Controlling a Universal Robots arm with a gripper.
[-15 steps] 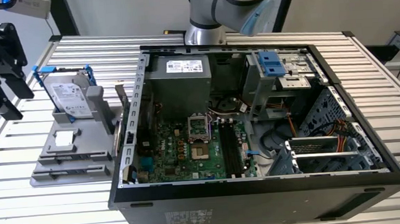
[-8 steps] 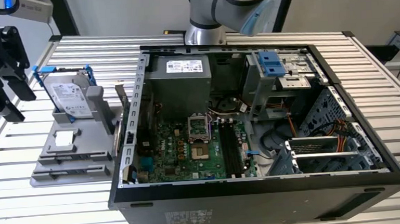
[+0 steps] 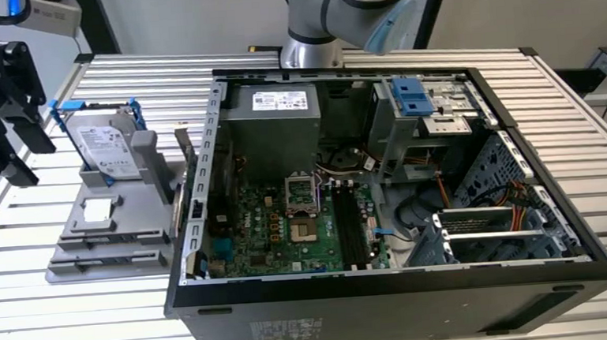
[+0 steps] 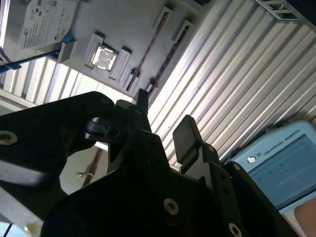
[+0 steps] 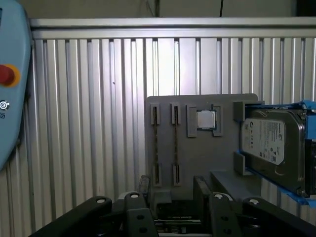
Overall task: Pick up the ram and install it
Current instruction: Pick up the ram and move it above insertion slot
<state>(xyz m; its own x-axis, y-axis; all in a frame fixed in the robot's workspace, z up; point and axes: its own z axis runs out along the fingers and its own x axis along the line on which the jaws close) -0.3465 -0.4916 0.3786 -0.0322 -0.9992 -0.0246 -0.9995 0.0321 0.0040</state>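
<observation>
I take the computer case [image 3: 396, 306] as my mark; it lies open on the worktop [image 3: 81, 326]. Inside the case, the motherboard [image 3: 275, 227] sits toward the exterior view's left, with the power supply [image 3: 274, 120] behind it and the drive bays [image 3: 443, 118] in the far right corner. The arm's base [image 3: 312, 51] stands behind the case. Just beside the case, on the exterior view's left, lies a tray [image 3: 127, 228]. A hard drive [image 3: 107, 146] stands on the tray's far end and a processor [image 3: 97, 210] lies in front of that. The hand [image 3: 15, 116] hangs farther left of the case, beyond the tray.
</observation>
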